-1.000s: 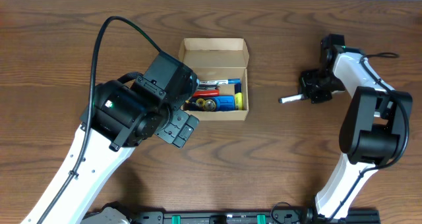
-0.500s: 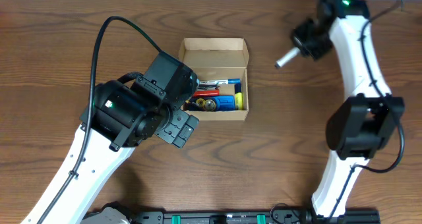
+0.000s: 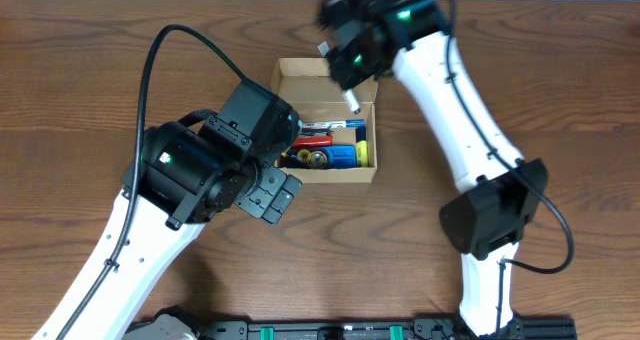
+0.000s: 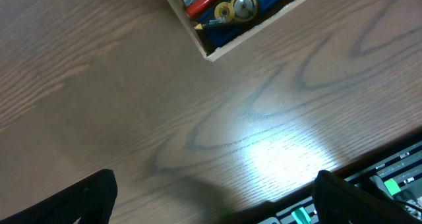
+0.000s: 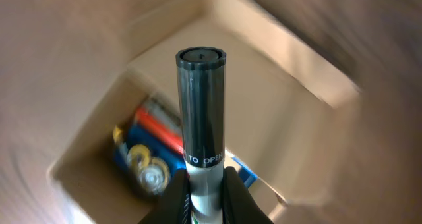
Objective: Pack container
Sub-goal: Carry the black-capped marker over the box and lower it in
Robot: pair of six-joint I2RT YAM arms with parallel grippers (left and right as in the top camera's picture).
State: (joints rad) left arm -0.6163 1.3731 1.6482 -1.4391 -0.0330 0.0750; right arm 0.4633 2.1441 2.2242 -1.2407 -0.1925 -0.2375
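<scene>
The container (image 3: 322,88), a tan cardboard box with its flap lid open, sits at mid table. Its near half holds blue, red and yellow pens and small items (image 3: 335,155). My right gripper (image 3: 348,72) hangs above the box's right rear part, shut on a white marker with a black cap (image 3: 352,100). In the right wrist view the marker (image 5: 201,105) stands up between the fingers (image 5: 201,191), with the open box (image 5: 270,99) below it. My left gripper (image 3: 272,192) is open and empty just left of the box's near corner (image 4: 250,29); its fingers (image 4: 217,201) are spread wide.
The left arm's bulky body (image 3: 200,165) lies close to the box's left side. The table's front edge with a black rail (image 4: 369,178) shows in the left wrist view.
My right arm has swung from the far right of the table leftward, carrying the marker over the box. The left arm has not moved.
</scene>
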